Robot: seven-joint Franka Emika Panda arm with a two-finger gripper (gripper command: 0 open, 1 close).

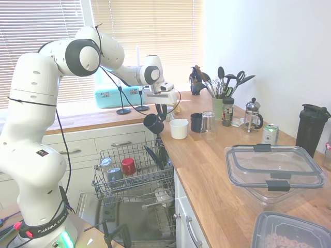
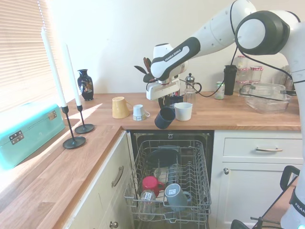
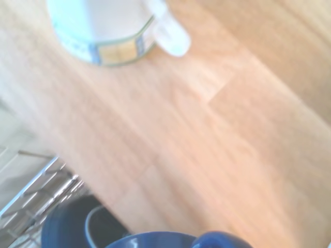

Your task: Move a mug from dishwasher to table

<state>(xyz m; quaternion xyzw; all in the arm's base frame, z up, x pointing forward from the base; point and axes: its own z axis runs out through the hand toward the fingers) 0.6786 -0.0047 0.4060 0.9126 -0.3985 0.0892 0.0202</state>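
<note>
Gripper [image 1: 160,114] clamped on mug [image 1: 153,123], fingers closed on its rim. Mug held in the air, tilted, mouth angled sideways, hanging at the worktop edge over the open dishwasher [image 1: 135,178]. No contact between mug and table [image 1: 217,170]. In the second exterior view, mug [image 2: 165,117] suspended just in front of the table [image 2: 238,117] edge, beside a white cup [image 2: 183,111] standing on the wood; gripper [image 2: 166,103] directly above it. Dishwasher [image 2: 167,179] below, rack pulled out.

In rack: red mug [image 2: 150,184], grey-blue mug [image 2: 175,196], a dark plate [image 2: 162,156] further back. Same red mug [image 1: 128,166] and grey-blue mug [image 1: 115,175] seen in the first exterior view.

On table near the held mug: white cup [image 1: 178,128], second dark mug [image 1: 196,122], glass [image 1: 208,121]. Further along: utensil holder [image 1: 217,106], French press [image 1: 253,114], can [image 1: 270,134], black shaker bottle [image 1: 312,128], clear lidded container [image 1: 275,170].

At the corner: yellow cup [image 2: 119,107] upside down, small pale cup [image 2: 139,112], dark vase [image 2: 85,84], two black candlesticks [image 2: 74,126] with white candles, turquoise case [image 2: 26,131].

Wrist view blurred: pale cup [image 3: 106,28] on wood, blue rim of mug [image 3: 170,241] at bottom edge, rack wires at one corner.
</note>
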